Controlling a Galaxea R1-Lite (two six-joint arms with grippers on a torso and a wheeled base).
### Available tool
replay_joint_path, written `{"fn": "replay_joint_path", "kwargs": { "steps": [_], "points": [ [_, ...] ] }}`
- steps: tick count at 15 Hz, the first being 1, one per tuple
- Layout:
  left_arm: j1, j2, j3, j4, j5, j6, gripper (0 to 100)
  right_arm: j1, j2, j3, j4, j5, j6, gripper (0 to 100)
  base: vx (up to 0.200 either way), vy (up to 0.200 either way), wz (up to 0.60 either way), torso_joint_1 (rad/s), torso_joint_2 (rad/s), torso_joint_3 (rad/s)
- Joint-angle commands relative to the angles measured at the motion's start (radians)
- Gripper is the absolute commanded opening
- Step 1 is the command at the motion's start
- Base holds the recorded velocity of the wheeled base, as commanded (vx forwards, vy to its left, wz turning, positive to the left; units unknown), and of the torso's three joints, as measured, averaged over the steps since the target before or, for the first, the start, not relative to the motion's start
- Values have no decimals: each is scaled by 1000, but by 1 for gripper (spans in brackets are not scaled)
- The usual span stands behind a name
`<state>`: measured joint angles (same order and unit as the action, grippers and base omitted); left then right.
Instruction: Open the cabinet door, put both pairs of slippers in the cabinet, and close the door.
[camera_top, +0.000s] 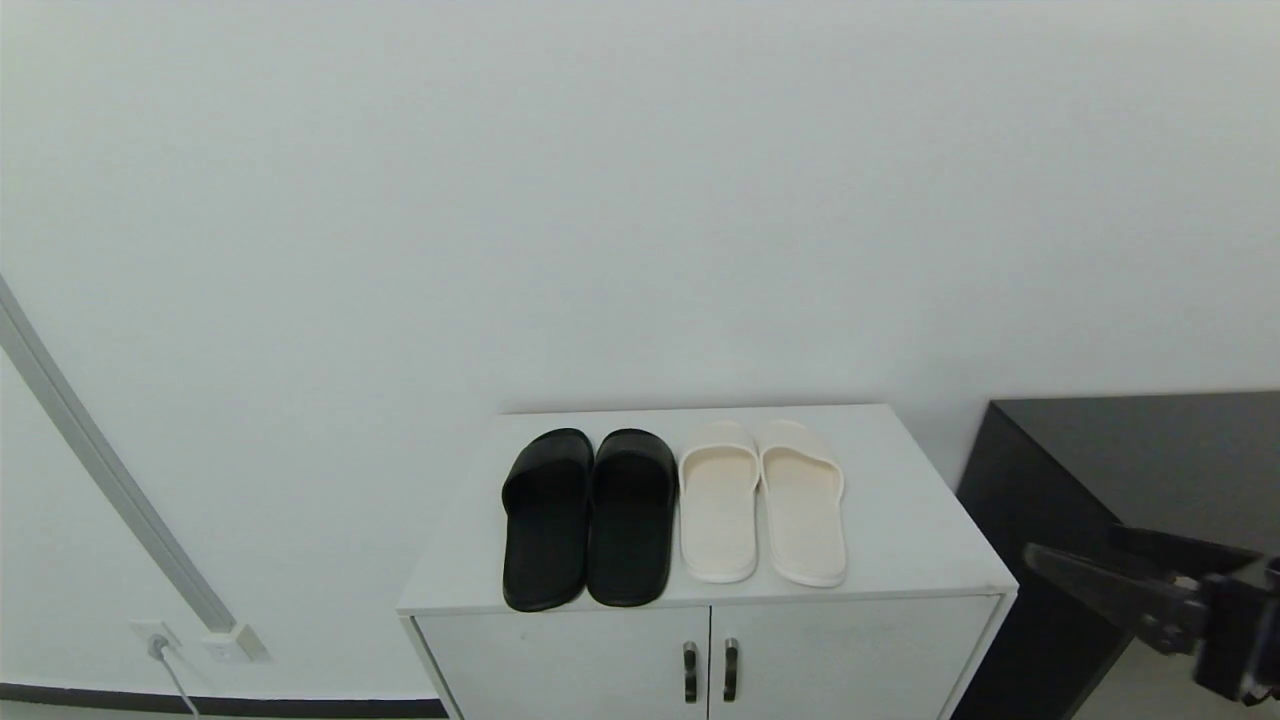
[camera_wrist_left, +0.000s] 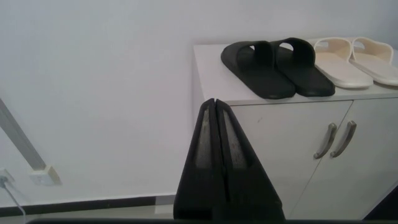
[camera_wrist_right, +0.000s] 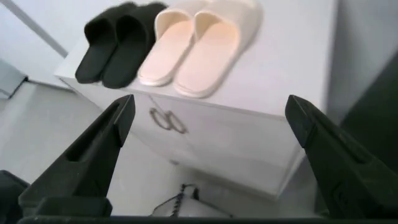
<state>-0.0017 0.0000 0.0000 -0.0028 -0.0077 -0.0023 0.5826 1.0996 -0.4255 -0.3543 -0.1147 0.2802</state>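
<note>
Both empty, left claw (camera_wrist_left: 215, 102) pinched together, right claw (camera_wrist_right: 210, 106) spread wide

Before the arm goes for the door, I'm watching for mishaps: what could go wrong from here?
The door handles sit close together; the open right gripper might hook both.
The black slippers reach the front edge of the cabinet, so a jolt could tip them off.
The black table stands close beside the cabinet and may crowd its approach.
</note>
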Motion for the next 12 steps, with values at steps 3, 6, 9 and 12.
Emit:
{"fn": "replay_joint_path", "kwargs": {
  "steps": [3, 6, 9, 12],
  "points": [
    [0, 0, 0, 0, 0, -1, 0, 223, 395, -243, -11, -247, 106, 100, 0, 0, 0, 0, 0, 0],
    [0, 0, 0, 0, 0, 1, 0, 252, 542, -351, -14, -339, 146, 100, 0, 0, 0, 0, 0, 0],
    [0, 0, 0, 0, 0, -1, 0, 273, 669, -423, -19, -390, 186, 100, 0, 0, 0, 0, 0, 0],
    [0, 0, 0, 0, 0, 1, 0, 270, 784, -483, -55, -457, 189, 100, 0, 0, 0, 0, 0, 0]
  ]
}}
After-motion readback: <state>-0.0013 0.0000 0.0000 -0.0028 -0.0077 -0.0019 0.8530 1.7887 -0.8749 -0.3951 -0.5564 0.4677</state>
